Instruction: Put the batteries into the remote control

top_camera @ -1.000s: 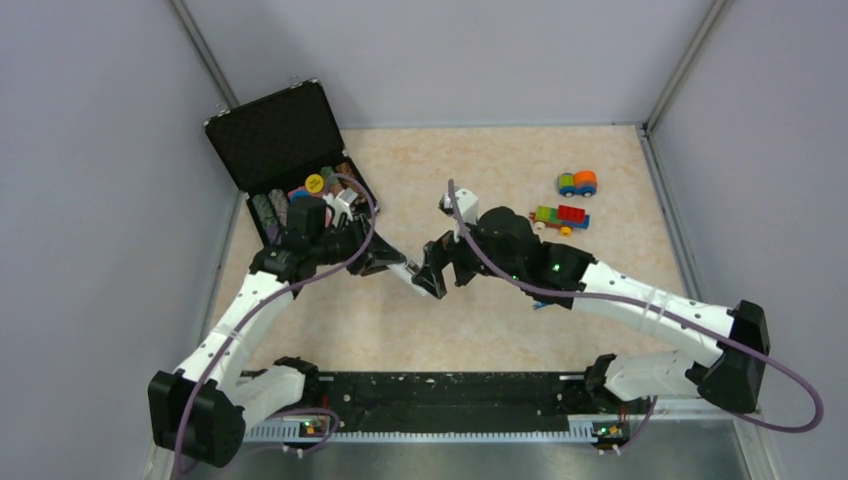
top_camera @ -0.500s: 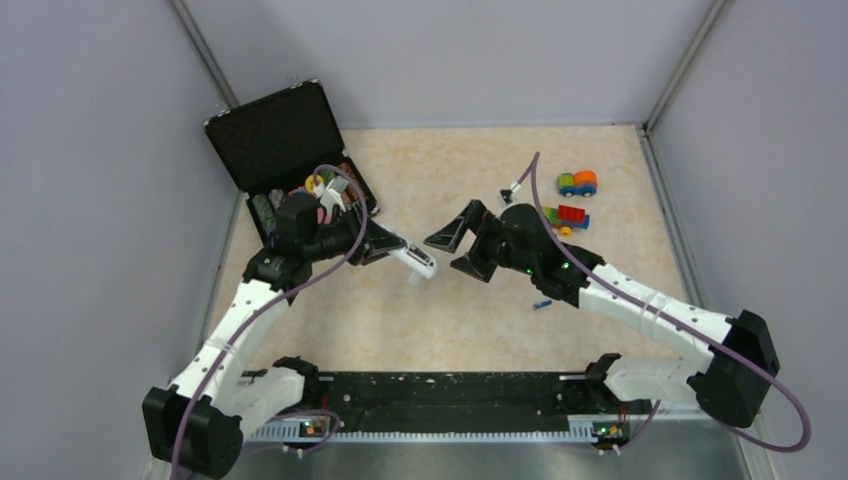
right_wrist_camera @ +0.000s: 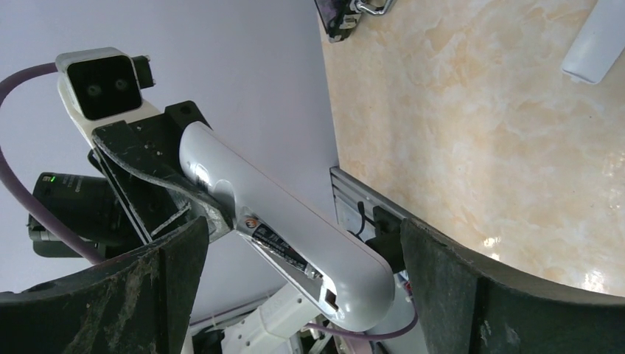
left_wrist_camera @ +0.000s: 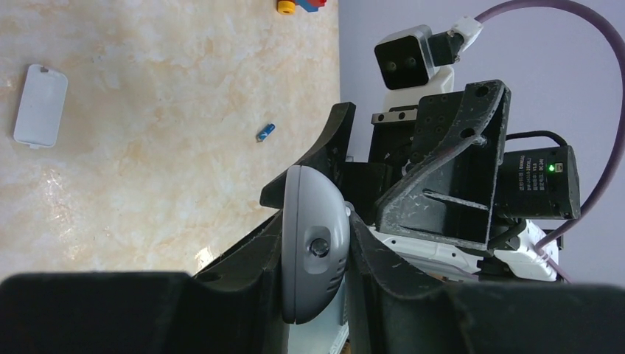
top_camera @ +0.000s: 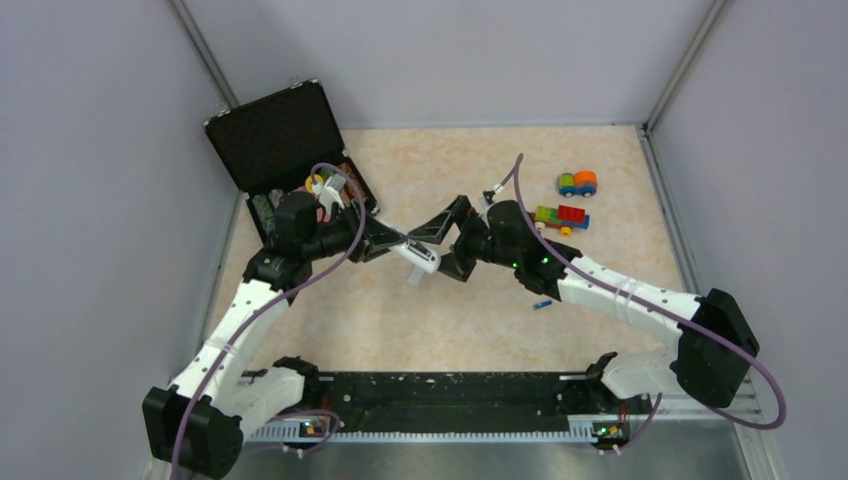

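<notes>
Tabletop (top_camera: 470, 335), one remote (top_camera: 416, 257), one blue battery (top_camera: 541, 304)

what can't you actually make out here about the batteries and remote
Black battery: in the remote's bay; may be fully seated, cannot tell.
Remote bay contents: seen at a slant in the right wrist view.
Blue battery markings: too small, top and left wrist views.
</notes>
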Controlling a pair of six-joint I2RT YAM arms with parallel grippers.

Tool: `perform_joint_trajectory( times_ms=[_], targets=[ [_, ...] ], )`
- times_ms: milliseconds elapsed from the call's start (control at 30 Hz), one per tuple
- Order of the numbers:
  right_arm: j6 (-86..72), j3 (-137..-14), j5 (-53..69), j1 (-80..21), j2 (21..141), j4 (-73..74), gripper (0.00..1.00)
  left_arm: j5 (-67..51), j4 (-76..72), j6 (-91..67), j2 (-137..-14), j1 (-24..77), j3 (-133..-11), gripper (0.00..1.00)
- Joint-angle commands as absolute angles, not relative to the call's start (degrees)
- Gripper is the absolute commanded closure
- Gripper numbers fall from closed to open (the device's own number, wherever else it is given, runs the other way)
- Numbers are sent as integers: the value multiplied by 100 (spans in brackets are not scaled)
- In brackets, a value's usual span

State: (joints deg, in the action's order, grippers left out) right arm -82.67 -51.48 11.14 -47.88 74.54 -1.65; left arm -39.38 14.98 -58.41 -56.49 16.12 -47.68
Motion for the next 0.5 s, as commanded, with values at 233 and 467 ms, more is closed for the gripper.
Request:
perform_joint_trajectory(
  times_ms=[233,467],
  targets=[
    [-8527,-5151,1237,-4793,7427,-931,10,-3956,1291,-5723,-5637,1608,-5003,100],
    [-8566,-5033,1234,-4767,7396,-1059,19,-3944,1337,-5678,-5615,1604,-4984,100]
  ],
)
